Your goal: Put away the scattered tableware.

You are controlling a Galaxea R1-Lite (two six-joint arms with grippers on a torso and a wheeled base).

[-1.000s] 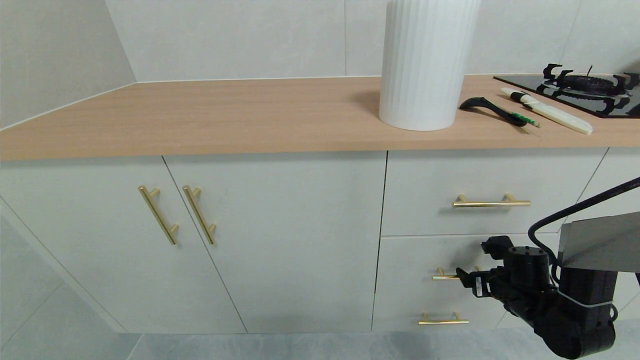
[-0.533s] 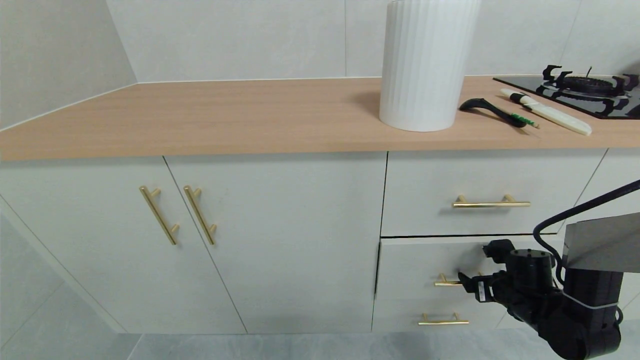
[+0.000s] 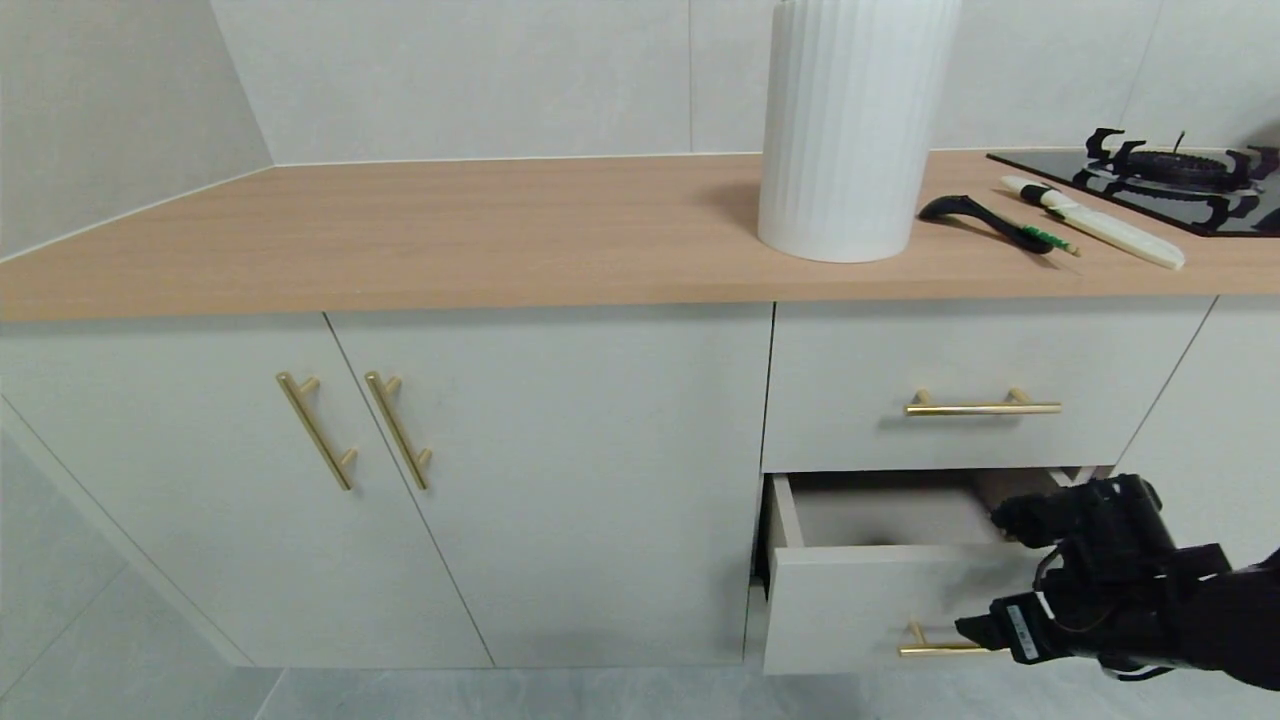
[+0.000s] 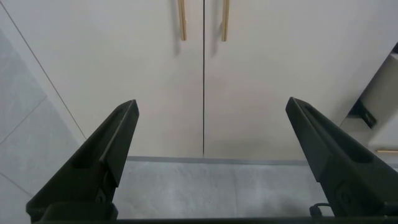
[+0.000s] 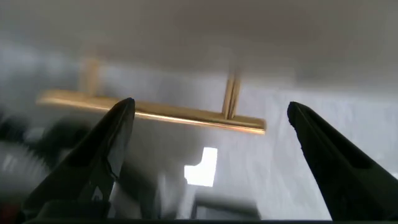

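On the wooden counter lie a black-handled utensil (image 3: 983, 221) and a white knife (image 3: 1097, 224) with a black band, both to the right of a tall white ribbed container (image 3: 846, 130). Below them the middle drawer (image 3: 866, 602) stands pulled out, and what I can see of its inside is bare. My right gripper (image 3: 985, 636) is at the drawer's gold handle (image 3: 932, 650). In the right wrist view the handle (image 5: 155, 113) runs just past the tips of the right gripper (image 5: 209, 107), whose fingers are spread open. My left gripper (image 4: 211, 104) hangs open, low in front of the double cabinet doors (image 4: 204, 74).
A black gas hob (image 3: 1175, 178) sits at the counter's right end. The top drawer (image 3: 985, 385) is closed, with a gold handle. The left half of the counter (image 3: 400, 230) is bare wood. Grey floor tiles (image 4: 205, 190) lie below the cabinets.
The middle drawer has slid out toward me from closed to well open. My right gripper came back with its handle.
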